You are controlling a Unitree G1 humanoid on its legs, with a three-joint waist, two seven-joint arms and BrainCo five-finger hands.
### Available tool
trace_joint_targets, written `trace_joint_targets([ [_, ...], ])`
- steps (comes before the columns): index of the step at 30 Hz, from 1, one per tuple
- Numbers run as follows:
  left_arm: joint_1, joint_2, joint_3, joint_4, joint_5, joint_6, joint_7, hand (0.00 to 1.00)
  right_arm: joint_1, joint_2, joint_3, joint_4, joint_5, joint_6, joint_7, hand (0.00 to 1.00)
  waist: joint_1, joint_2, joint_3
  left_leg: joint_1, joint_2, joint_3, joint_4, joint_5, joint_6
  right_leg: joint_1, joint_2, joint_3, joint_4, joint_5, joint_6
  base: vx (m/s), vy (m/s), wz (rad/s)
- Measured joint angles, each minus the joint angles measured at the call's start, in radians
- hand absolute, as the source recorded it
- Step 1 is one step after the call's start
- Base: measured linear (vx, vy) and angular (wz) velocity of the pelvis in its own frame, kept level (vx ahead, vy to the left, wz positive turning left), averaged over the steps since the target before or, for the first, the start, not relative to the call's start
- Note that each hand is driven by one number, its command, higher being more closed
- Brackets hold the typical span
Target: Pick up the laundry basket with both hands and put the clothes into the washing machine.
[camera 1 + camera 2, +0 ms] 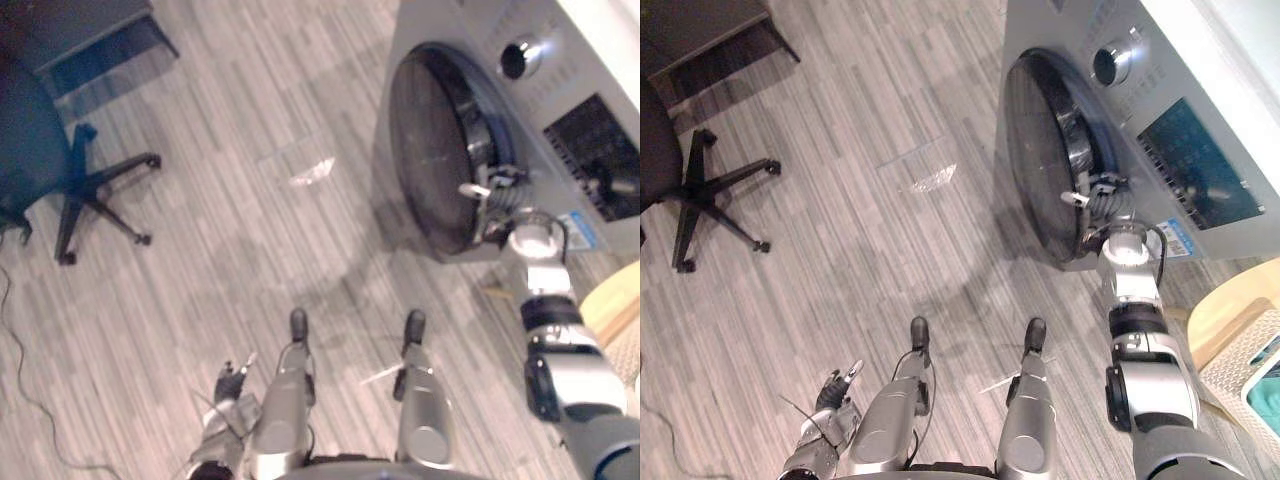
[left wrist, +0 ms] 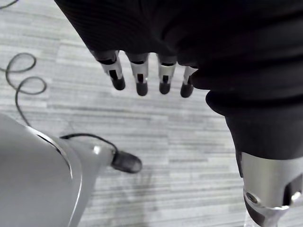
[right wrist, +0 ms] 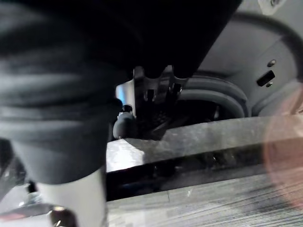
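Note:
The grey washing machine (image 1: 1110,120) stands at the right, its round dark door (image 1: 1040,160) slightly ajar. My right hand (image 1: 1102,198) is at the door's near edge; in the right wrist view its thumb (image 3: 124,126) rests on the rim while the fingers hook into the gap behind it. A white lattice laundry basket (image 1: 1245,375) holding teal clothes (image 1: 1268,400) sits at the far lower right, apart from both hands. My left hand (image 1: 830,395) hangs low at the left over bare floor, its fingers (image 2: 142,78) straight and holding nothing.
A pale wooden round surface (image 1: 1230,300) sits beside the basket. A black office chair (image 1: 60,170) with a star base stands at the left, and a dark piece of furniture (image 1: 90,40) is at the upper left. Grey wood-plank floor (image 1: 250,230) lies open between the chair and the machine.

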State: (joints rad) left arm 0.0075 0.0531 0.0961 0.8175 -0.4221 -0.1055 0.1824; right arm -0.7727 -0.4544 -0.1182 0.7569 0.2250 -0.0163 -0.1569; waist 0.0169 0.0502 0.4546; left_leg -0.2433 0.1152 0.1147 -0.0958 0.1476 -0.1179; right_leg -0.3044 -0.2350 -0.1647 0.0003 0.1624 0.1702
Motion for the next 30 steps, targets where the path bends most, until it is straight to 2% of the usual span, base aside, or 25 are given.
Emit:
trace_joint_targets([
  [5, -0.004, 0.001, -0.044, 0.001, -0.004, 0.0, 0.004, 0.0, -0.049, 0.007, 0.02, 0.038, 0.004, -0.004, -0.026, 0.0, 0.008, 0.016, 0.009, -0.019, 0.006, -0.002, -0.006, 0.011, -0.012, -0.016, 0.006, 0.002, -0.004, 0.002, 0.002, -0.11, -0.003, -0.01],
  [8, -0.009, 0.009, -0.063, 0.014, -0.008, 0.0, 0.014, 0.0, 0.001, 0.062, 0.062, -0.008, 0.005, -0.008, -0.047, 0.0, 0.01, 0.015, 0.009, -0.018, 0.015, -0.004, -0.006, 0.017, -0.019, -0.016, 0.015, 0.001, -0.005, 0.002, 0.001, -0.01, -0.027, -0.05],
  [11, -0.011, 0.009, -0.063, 0.017, -0.008, 0.001, 0.016, 0.0, 0.121, 0.133, 0.18, -0.107, -0.004, -0.008, -0.04, 0.0, 0.01, 0.014, 0.009, -0.014, 0.029, -0.005, -0.006, 0.029, -0.018, -0.013, 0.028, -0.005, -0.006, 0.012, -0.008, 0.05, -0.035, -0.08],
  [14, -0.014, 0.009, -0.062, 0.019, -0.007, 0.01, 0.019, 0.0, 0.2, 0.236, 0.322, -0.109, -0.002, 0.002, -0.001, 0.0, 0.008, 0.013, 0.009, 0.0, 0.042, -0.014, 0.0, 0.034, -0.02, 0.005, 0.04, -0.017, -0.01, 0.015, -0.013, 0.1, -0.051, -0.01],
  [16, -0.031, 0.005, -0.057, 0.029, -0.006, 0.013, 0.021, 0.0, 0.253, 0.312, 0.428, -0.122, 0.003, 0.0, 0.052, 0.0, 0.01, 0.012, 0.008, 0.013, 0.046, -0.029, 0.001, 0.036, -0.023, 0.039, 0.044, -0.038, -0.026, 0.014, -0.014, 0.08, -0.039, 0.21],
  [19, -0.042, -0.003, -0.05, 0.037, -0.005, 0.015, 0.021, 0.0, 0.281, 0.387, 0.502, -0.199, 0.006, -0.004, 0.097, 0.0, 0.012, -0.002, -0.002, 0.019, 0.043, -0.03, 0.001, 0.036, -0.024, 0.062, 0.04, -0.055, -0.037, 0.014, -0.014, 0.03, -0.006, 0.18],
  [20, -0.049, -0.001, -0.041, 0.043, 0.002, 0.02, 0.021, 0.0, 0.302, 0.403, 0.518, -0.227, 0.011, -0.006, 0.116, 0.0, 0.027, -0.016, -0.01, 0.027, 0.041, -0.031, 0.001, 0.036, -0.024, 0.075, 0.039, -0.057, -0.042, 0.014, -0.014, 0.01, 0.006, 0.13],
  [21, -0.049, -0.001, -0.034, 0.043, 0.003, 0.022, 0.021, 0.0, 0.313, 0.408, 0.518, -0.241, 0.013, -0.007, 0.121, 0.0, 0.027, -0.022, -0.014, 0.029, 0.041, -0.032, 0.001, 0.036, -0.024, 0.082, 0.039, -0.059, -0.043, 0.014, -0.014, 0.0, 0.01, 0.17],
  [25, -0.048, 0.012, -0.004, 0.051, 0.016, 0.037, 0.021, 0.0, 0.472, 0.402, 0.462, -0.391, 0.038, -0.019, 0.143, 0.0, 0.021, -0.085, -0.068, 0.038, 0.04, -0.028, 0.001, 0.034, -0.023, 0.101, 0.04, -0.06, -0.061, 0.013, -0.013, -0.01, 0.004, 0.05],
  [27, -0.052, 0.01, -0.005, 0.04, 0.036, 0.037, 0.02, 0.0, 0.557, 0.391, 0.398, -0.426, 0.04, -0.022, 0.143, 0.0, 0.018, -0.093, -0.088, 0.042, 0.039, -0.018, 0.001, 0.03, -0.021, 0.101, 0.039, -0.052, -0.062, 0.012, -0.012, -0.04, 0.014, -0.1],
  [30, -0.07, 0.009, -0.006, 0.013, 0.043, 0.036, 0.019, 0.0, 0.664, 0.36, 0.32, -0.433, 0.041, -0.025, 0.143, 0.0, -0.007, -0.096, -0.107, 0.048, 0.041, 0.009, 0.0, 0.024, -0.023, 0.093, 0.042, -0.031, -0.071, 0.01, -0.01, -0.06, 0.012, -0.24],
])
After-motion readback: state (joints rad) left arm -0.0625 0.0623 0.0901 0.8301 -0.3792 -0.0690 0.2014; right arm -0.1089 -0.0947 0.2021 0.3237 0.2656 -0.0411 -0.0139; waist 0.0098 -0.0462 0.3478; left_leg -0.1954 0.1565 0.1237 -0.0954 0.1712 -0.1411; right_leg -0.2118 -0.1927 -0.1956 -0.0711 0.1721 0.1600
